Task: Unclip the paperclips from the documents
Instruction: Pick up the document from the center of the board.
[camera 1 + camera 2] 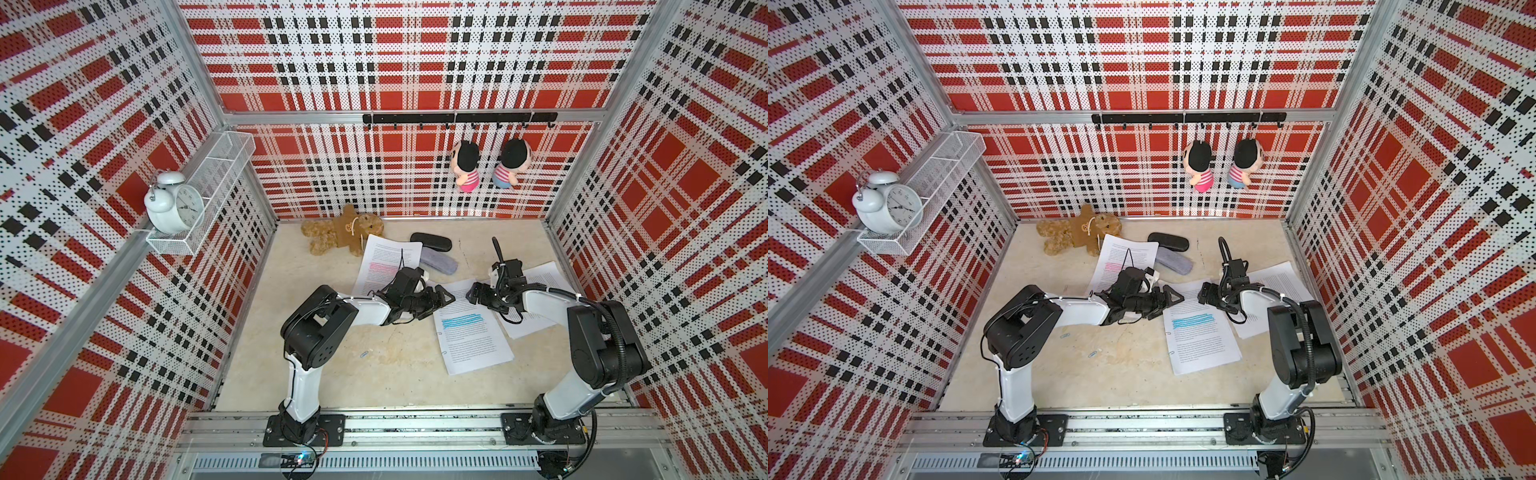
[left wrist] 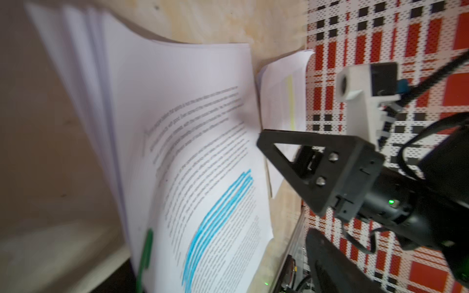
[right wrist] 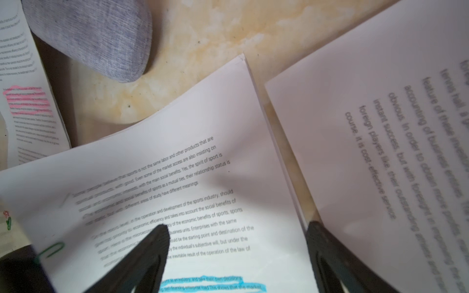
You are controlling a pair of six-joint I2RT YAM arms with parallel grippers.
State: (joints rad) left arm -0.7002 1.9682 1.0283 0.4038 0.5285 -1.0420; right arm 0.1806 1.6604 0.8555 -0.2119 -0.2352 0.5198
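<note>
Roughly early-to-mid job. 2 loose paperclips (image 1: 1093,354) seen lying on bench (image 1: 1121,386), lower left of centre in a top view, so some unclipping counted as done. Green clip (image 3: 49,250) still hooked on blue-band document (image 1: 469,332) mid-frame, more wire spotted along its left edge. Pink-band document (image 1: 386,262) and third stack (image 1: 544,272): clips too small to be judged. At that clipped edge, left tool (image 1: 449,296) spread wide, nothing clamped. Over same page, right tool (image 3: 237,228) wide open, empty.
</note>
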